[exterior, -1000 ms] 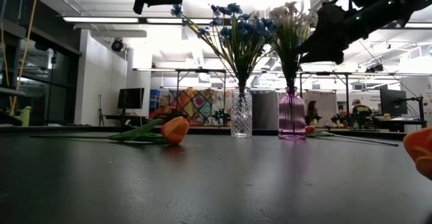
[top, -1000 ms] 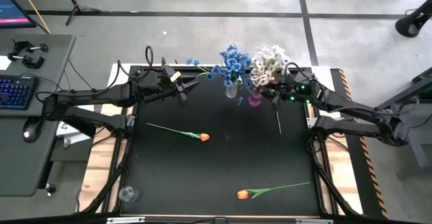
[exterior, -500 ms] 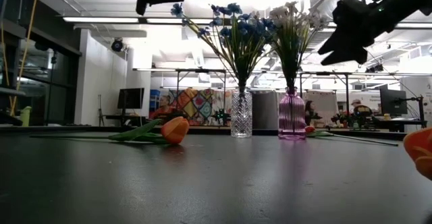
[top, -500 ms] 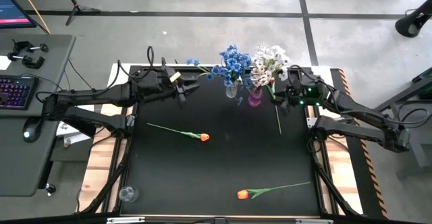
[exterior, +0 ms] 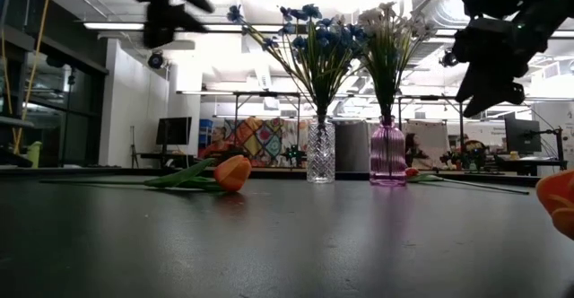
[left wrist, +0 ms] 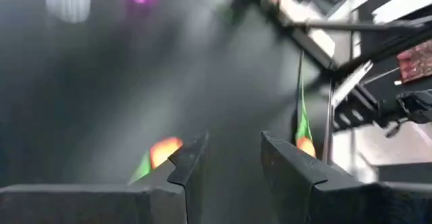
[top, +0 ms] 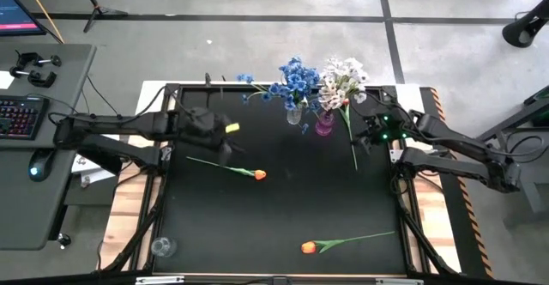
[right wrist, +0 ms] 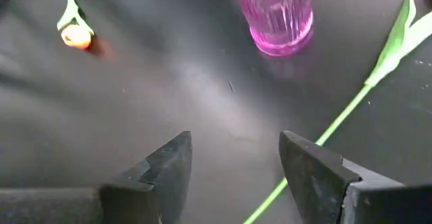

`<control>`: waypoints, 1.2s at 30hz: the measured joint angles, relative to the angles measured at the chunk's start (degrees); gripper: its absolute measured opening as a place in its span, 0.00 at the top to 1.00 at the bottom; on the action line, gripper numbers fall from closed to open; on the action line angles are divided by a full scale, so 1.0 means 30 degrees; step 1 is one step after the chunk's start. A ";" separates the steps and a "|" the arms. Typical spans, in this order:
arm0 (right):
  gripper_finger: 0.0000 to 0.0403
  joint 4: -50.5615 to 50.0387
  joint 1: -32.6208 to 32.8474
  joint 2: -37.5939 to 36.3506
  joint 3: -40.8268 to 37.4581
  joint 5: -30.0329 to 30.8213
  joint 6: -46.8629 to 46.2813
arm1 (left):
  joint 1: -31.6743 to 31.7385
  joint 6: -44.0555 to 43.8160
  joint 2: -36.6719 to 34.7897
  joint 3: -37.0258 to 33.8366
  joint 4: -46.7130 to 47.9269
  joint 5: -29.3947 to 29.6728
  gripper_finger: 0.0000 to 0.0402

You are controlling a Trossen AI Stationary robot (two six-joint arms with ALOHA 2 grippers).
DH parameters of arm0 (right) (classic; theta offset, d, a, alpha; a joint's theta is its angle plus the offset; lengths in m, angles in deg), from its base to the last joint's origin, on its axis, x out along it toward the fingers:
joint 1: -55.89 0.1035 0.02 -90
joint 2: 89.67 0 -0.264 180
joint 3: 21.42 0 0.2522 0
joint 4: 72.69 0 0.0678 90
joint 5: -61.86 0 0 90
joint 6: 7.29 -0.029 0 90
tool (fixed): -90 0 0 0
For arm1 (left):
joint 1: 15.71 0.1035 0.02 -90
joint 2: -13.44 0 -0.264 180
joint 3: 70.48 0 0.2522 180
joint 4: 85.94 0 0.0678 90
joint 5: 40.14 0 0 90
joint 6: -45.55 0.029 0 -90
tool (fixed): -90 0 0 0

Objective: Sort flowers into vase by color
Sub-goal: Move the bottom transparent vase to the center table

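Third orange tulip (top: 352, 136) lies on the black table (top: 283, 208) just at 4 o'clock of the pink vase (top: 323, 127). Bloom end sits up by the vase, at about 3 o'clock of it; stem tail runs to 6 o'clock, so the long axis goes roughly 12 to 6 in the high view. In the right wrist view the same green stem (right wrist: 337, 119) slants past the vase base.

Right gripper (top: 371, 136) hovers just at 3 o'clock of that stem, fingers apart, nothing between them. Clearly the nearer arm; judged next move is a short shift toward 9 o'clock and down.

Left gripper (top: 216, 141) hangs above the left tulip (top: 230, 168), which lies at 5 o'clock of it, stem running 10 to 4, bloom at the 4 end. Fingers apart, empty.

Front tulip (top: 343, 240) lies near the 6 o'clock table edge, well apart from both arms.

Blue spray (top: 293, 79) stands in the clear vase (top: 294, 114), white spray (top: 342, 76) in the pink one.

No readable brand, label or writing.
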 joint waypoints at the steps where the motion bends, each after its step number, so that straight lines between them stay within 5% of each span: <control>1: 0.48 0.0265 0.0000 0.0125 0.0000 0.0006 -0.0236 | -0.0391 -0.1297 0.0000 0.0000 0.0794 -0.0251 0.70; 9: 0.48 0.3839 0.0000 0.1636 0.0000 0.0014 -0.1722 | -0.5953 -0.9223 0.0247 0.0000 0.6831 -0.4825 0.76; 16: 0.48 0.5845 0.0000 0.3708 0.0000 0.0024 -0.1377 | -1.2987 -1.3387 0.3559 0.0007 0.6416 -0.9205 0.97; 21: 0.48 0.5858 0.0000 0.5400 0.0000 0.0043 -0.0742 | -1.6781 -1.5418 0.5880 0.0625 0.6233 -1.2379 1.00; 36: 0.48 0.6776 0.0000 0.8466 -0.0007 0.0036 0.0087 | -1.7912 -1.6350 0.6368 0.1341 0.8391 -1.0101 1.00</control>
